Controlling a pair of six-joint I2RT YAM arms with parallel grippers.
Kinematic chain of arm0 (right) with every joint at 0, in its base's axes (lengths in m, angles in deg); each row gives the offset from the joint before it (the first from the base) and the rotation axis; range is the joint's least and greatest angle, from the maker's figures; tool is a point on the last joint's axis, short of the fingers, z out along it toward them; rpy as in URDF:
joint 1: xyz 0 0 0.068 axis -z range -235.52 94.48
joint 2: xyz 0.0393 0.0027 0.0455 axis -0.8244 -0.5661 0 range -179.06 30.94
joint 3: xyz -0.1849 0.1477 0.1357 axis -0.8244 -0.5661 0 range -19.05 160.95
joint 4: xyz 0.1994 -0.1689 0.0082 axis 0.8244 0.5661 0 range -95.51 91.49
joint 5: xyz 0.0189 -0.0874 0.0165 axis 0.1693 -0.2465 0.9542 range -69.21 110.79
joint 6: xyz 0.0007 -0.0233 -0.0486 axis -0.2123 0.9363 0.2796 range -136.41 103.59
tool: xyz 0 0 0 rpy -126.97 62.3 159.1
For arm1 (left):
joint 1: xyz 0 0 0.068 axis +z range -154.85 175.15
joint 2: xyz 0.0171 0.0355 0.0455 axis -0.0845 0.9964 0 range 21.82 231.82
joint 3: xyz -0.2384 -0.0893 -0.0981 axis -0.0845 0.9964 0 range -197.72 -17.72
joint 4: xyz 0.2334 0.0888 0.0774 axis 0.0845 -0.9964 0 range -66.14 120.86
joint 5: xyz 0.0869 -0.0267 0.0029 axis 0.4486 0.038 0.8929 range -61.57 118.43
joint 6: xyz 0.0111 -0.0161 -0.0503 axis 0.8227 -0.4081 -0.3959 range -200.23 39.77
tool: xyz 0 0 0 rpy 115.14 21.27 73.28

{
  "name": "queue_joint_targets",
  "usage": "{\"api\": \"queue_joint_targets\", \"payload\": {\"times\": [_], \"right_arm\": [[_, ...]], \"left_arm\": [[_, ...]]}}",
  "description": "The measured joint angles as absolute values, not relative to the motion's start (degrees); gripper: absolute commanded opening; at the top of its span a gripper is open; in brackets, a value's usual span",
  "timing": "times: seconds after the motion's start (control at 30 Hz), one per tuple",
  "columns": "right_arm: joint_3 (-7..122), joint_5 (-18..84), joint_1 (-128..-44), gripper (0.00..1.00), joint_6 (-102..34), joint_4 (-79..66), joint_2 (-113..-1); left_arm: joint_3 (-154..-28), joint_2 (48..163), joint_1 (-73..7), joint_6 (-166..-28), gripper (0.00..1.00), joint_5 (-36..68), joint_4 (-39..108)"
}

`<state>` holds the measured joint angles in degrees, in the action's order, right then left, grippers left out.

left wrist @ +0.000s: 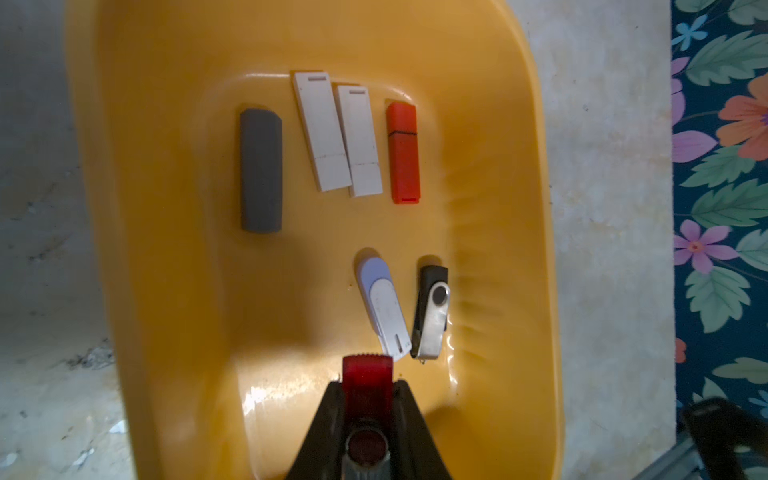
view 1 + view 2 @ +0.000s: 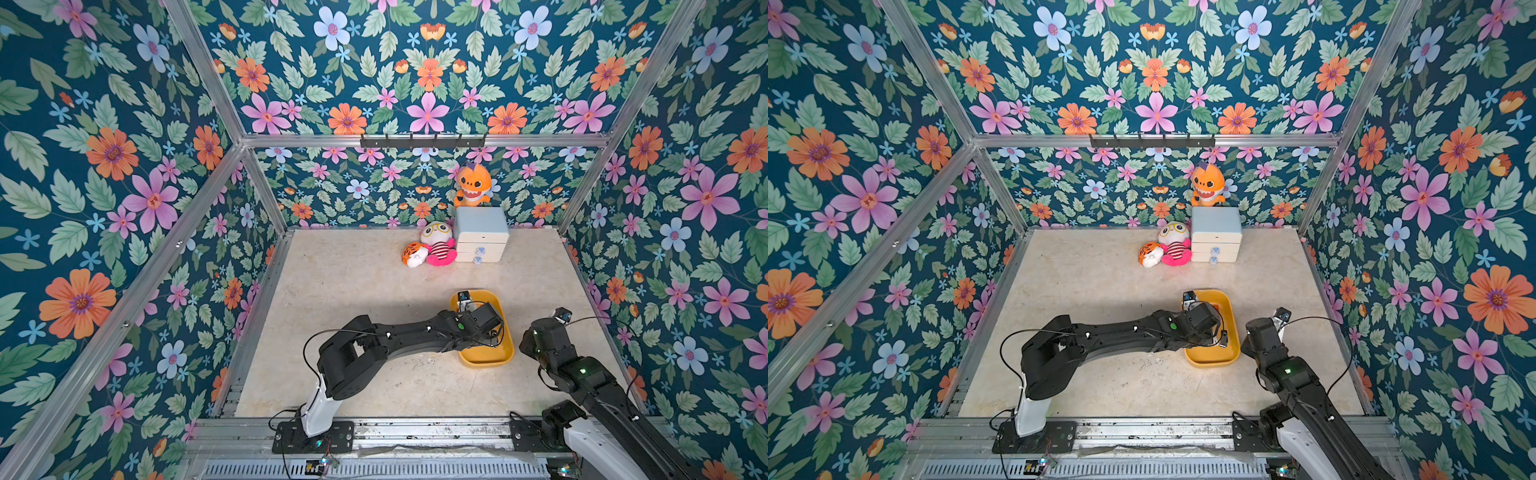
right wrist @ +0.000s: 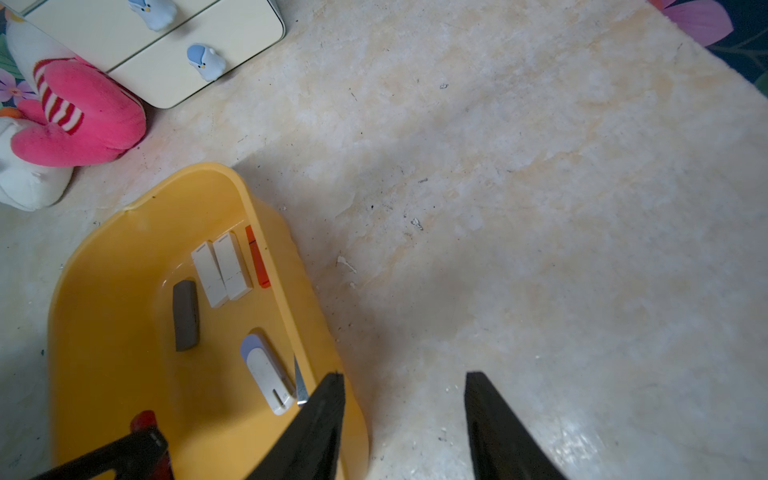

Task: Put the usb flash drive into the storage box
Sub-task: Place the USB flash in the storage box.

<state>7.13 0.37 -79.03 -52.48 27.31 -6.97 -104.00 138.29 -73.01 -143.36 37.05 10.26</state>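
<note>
Hovering over the storage box (image 1: 158, 249), we pinch the red flash drive (image 1: 367, 368) in our left gripper (image 1: 367, 384), nose-out, its floor straight below; right gripper (image 3: 404, 376) gapes empty alongside.

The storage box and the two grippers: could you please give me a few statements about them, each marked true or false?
1. The left gripper is shut on a red flash drive. True.
2. The storage box is empty. False: six drives lie in it, one of them the grey drive.
3. The right gripper grips a white drive. False: it is open and empty, over the tabletop beside the box.
4. Two white drives lie side by side in the box. True.
</note>
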Motion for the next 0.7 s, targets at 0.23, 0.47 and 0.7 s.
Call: {"api": "queue_joint_targets", "payload": {"times": [0.23,0.47,0.7], "right_arm": [[6.3,0.6,-79.0,0.53,-52.5,26.3,-6.2],[6.3,1.3,-79.0,0.53,-52.7,26.0,-6.0],[6.3,1.5,-79.0,0.53,-52.7,25.7,-6.0]], "left_arm": [[-107.1,142.6,-73.1,-145.0,0.21,37.3,9.8],[-110.1,145.9,-73.1,-146.3,0.24,37.9,8.9],[-110.6,147.1,-73.1,-147.3,0.29,38.6,7.5]]}}
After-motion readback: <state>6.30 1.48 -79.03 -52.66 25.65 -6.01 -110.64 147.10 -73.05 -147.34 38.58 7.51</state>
